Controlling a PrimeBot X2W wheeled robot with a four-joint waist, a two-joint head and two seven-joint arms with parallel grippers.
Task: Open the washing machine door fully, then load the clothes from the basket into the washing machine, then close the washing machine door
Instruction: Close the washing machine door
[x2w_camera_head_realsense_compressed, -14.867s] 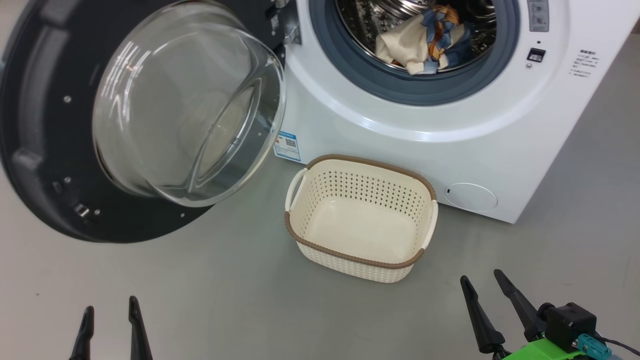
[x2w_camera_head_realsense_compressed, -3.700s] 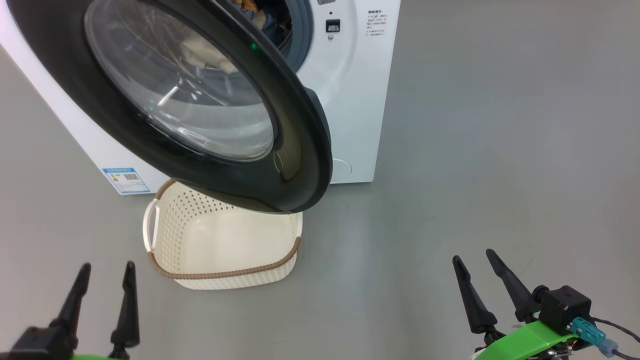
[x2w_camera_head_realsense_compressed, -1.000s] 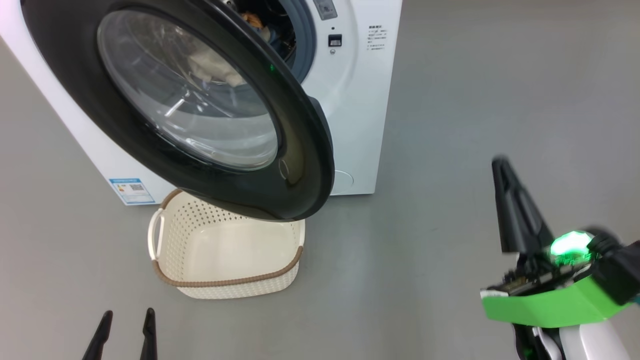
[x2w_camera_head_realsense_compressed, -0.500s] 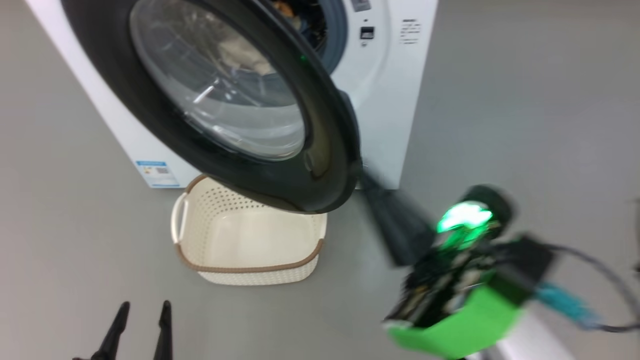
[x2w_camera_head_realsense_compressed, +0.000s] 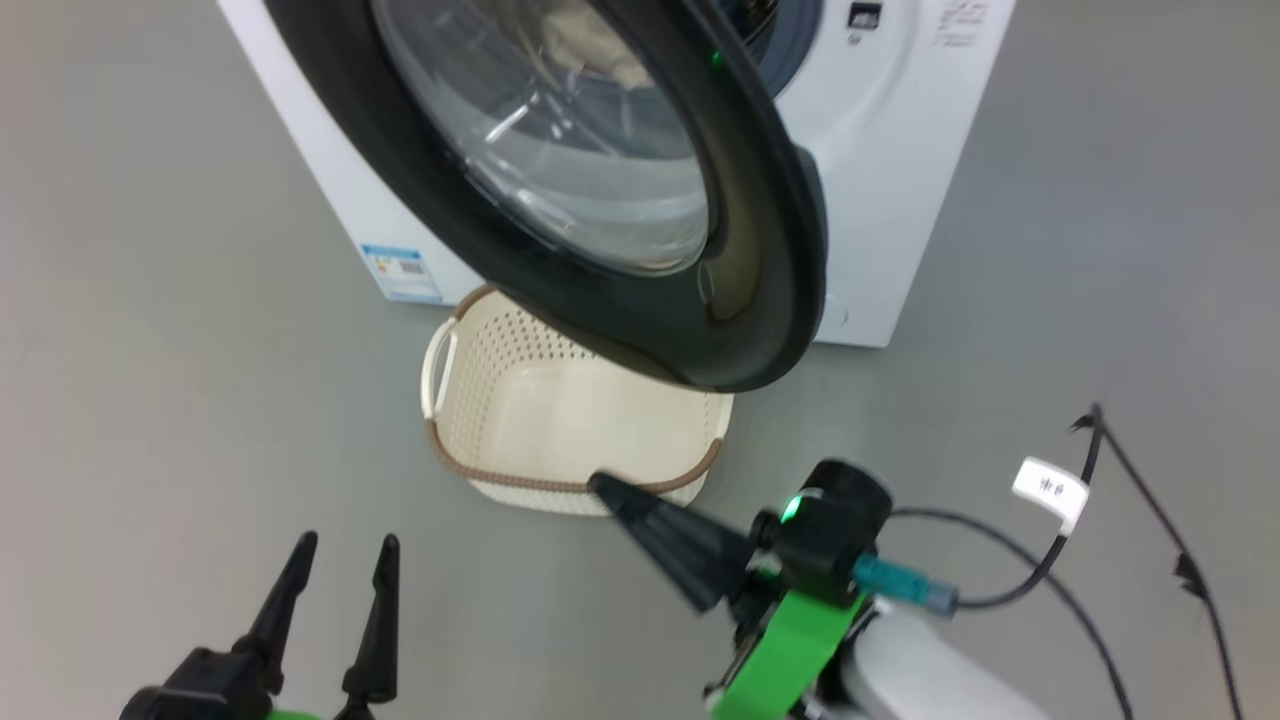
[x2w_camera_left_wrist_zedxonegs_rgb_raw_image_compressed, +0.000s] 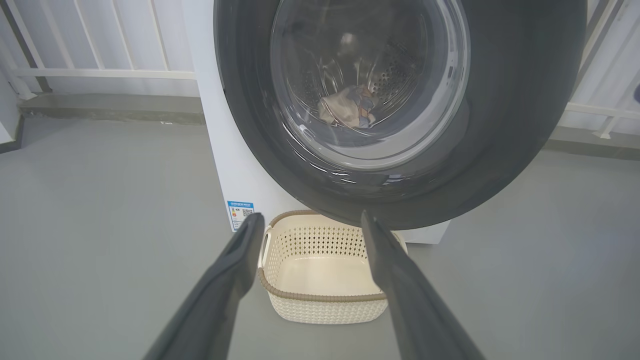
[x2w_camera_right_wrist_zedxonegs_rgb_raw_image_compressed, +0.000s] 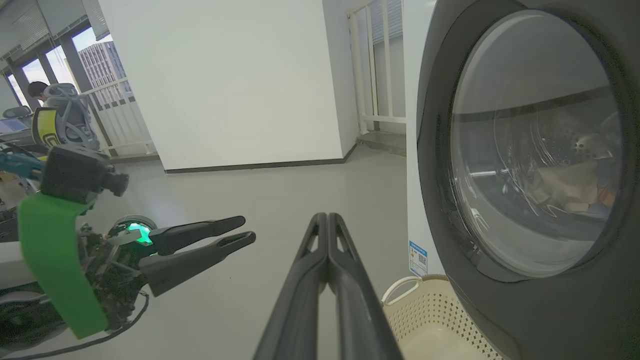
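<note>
In the foreground of the head view, the left gripper (x2w_camera_head_realsense_compressed: 348, 542) sits low on the left and the right gripper (x2w_camera_head_realsense_compressed: 603, 488) reaches in from the right, its tip in line with the near rim of the basket (x2w_camera_head_realsense_compressed: 485, 360). The basket stands empty on the floor (x2w_camera_head_realsense_compressed: 200, 300), just before the washing machine (x2w_camera_head_realsense_compressed: 900, 200). Above it hangs the washing machine door (x2w_camera_head_realsense_compressed: 640, 325), part-way swung, its lower edge overlapping the basket's far side. Beyond the glass (x2w_camera_head_realsense_compressed: 600, 150), the clothes (x2w_camera_head_realsense_compressed: 590, 38) lie in the drum (x2w_camera_left_wrist_zedxonegs_rgb_raw_image_compressed: 395, 75).

Step in hand, by judgement: closing the door, loading being complete. Good practice: lay the joined right fingers (x2w_camera_right_wrist_zedxonegs_rgb_raw_image_compressed: 305, 290) against the black ring (x2w_camera_head_realsense_compressed: 785, 230) near its free edge, not on the glass; push steadily towards the machine until the door latches; keep the arm above the basket.

Pincers: the left stands spread wide and empty, touching nothing. The right is pressed shut, finger against finger, gripping nothing; the right wrist view shows its tips beside the basket, apparently clear of it, and short of the door.
</note>
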